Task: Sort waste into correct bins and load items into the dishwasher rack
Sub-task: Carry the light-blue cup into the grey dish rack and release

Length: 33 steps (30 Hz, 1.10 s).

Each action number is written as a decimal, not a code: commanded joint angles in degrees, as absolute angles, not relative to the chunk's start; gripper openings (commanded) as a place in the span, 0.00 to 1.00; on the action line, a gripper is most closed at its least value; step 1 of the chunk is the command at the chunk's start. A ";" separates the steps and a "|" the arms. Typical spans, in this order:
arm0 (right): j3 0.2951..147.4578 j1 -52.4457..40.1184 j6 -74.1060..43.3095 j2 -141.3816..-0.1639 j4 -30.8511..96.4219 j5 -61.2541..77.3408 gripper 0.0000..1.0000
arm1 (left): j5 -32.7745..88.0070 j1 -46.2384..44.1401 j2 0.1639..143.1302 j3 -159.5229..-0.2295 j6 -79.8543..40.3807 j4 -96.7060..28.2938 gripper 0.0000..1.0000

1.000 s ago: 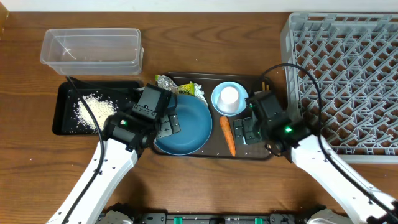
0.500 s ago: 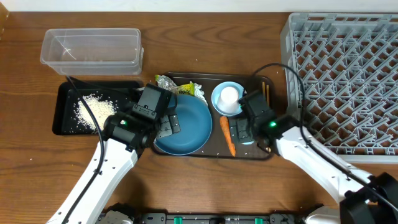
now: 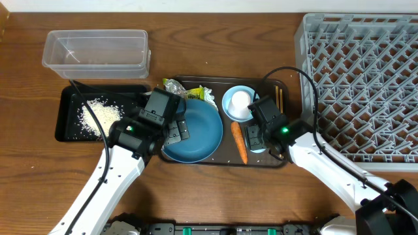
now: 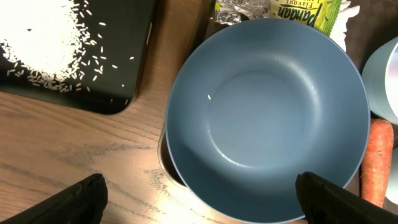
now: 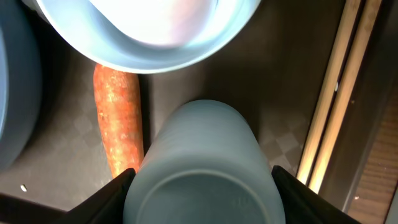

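Overhead straight down over the whole table (image 3: 215, 196); both wrist views close, downward, the carrot (image 5: 118, 118) common to all.

Right wrist view: bowl (image 5: 149, 37) cut off at top; cup (image 5: 199, 168) base cut by bottom edge; chopsticks (image 5: 329, 106) run out at top, lower ends hidden behind pincer; right pincer (image 5: 200, 196) tips barely in frame, contact with cup unclear.
Overhead: cup mostly hidden under pincer; rack (image 3: 359, 78) cut at top, right.
Left wrist view: wrapper (image 4: 298, 11) cut off at top, print only partly legible.
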State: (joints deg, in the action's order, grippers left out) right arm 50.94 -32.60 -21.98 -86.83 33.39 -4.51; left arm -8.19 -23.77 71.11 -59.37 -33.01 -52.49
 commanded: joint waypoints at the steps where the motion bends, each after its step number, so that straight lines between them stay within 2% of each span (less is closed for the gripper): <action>1: 54.74 -32.27 -22.28 -85.56 36.16 -4.71 0.43 | -9.50 -23.53 71.40 -59.90 -33.30 -52.64 1.00; 7: 65.14 -26.46 -22.22 -81.56 46.92 -4.67 0.33 | -9.50 -23.53 71.40 -59.90 -33.30 -52.62 1.00; 9: 69.17 -23.16 -21.87 -80.01 50.61 -4.67 0.35 | -9.50 -23.53 71.40 -59.90 -33.30 -52.62 1.00; 12: 74.94 -15.88 -19.59 -77.87 54.59 -4.69 0.43 | -9.52 -23.53 71.40 -59.90 -33.30 -52.62 0.99; 14: 77.30 -9.43 -18.98 -76.95 55.27 -4.67 0.47 | -9.50 -23.53 71.40 -59.90 -33.30 -52.62 1.00; 25: 78.43 27.14 -19.22 -79.94 51.51 0.67 0.44 | -9.52 -23.53 71.40 -59.90 -33.30 -52.62 1.00; 29: 78.41 35.38 -19.20 -82.89 49.87 3.53 0.45 | -9.50 -23.53 71.40 -59.90 -33.30 -52.62 1.00; 33: 78.41 39.03 -18.68 -86.32 49.04 4.40 0.48 | -9.52 -23.53 71.40 -59.90 -33.30 -52.62 1.00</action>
State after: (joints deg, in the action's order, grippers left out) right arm 77.93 37.41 -19.90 -84.25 49.43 2.04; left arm -8.19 -23.77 71.11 -59.37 -33.01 -52.47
